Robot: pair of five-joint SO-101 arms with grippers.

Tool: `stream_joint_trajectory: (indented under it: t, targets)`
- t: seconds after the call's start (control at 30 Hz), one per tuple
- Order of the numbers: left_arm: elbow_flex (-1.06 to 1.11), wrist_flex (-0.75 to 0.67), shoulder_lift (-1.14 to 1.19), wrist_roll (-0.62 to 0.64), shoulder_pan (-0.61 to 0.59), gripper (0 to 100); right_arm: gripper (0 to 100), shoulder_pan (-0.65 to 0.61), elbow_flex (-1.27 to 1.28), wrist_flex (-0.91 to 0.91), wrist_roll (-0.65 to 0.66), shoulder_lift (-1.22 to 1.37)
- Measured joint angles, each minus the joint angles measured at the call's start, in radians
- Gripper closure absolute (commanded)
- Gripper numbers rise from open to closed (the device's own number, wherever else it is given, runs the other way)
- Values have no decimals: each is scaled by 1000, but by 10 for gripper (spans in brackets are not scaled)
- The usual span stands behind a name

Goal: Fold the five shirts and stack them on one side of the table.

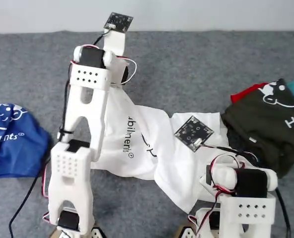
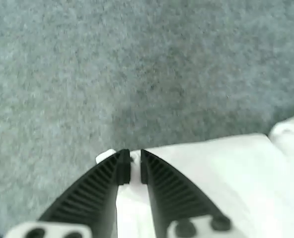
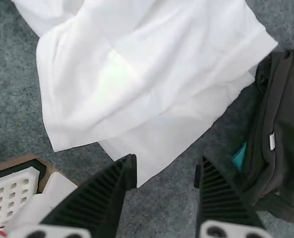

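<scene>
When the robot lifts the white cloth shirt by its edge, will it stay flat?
Probably not: the white cloth shirt lies in soft wrinkles and folds, so it would likely droop. It looks thin, so it is probably light.

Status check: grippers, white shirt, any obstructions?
Left gripper shut on white shirt edge. Right gripper open, over its other edge. Dark shirt lies right against it.
</scene>
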Motion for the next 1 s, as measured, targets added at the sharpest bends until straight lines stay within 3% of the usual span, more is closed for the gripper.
stream_joint_trajectory:
  t: [0.27, 0.77, 1.0]
  targets:
    - [278, 2, -249, -17, -23, 989, 801, 43, 18, 6, -2, -6]
    - [468, 0, -252, -23, -87, 989, 801, 8, 404, -256, 23, 98]
    - [549, -14, -252, -23, -87, 989, 801, 8, 367, -313, 17, 233]
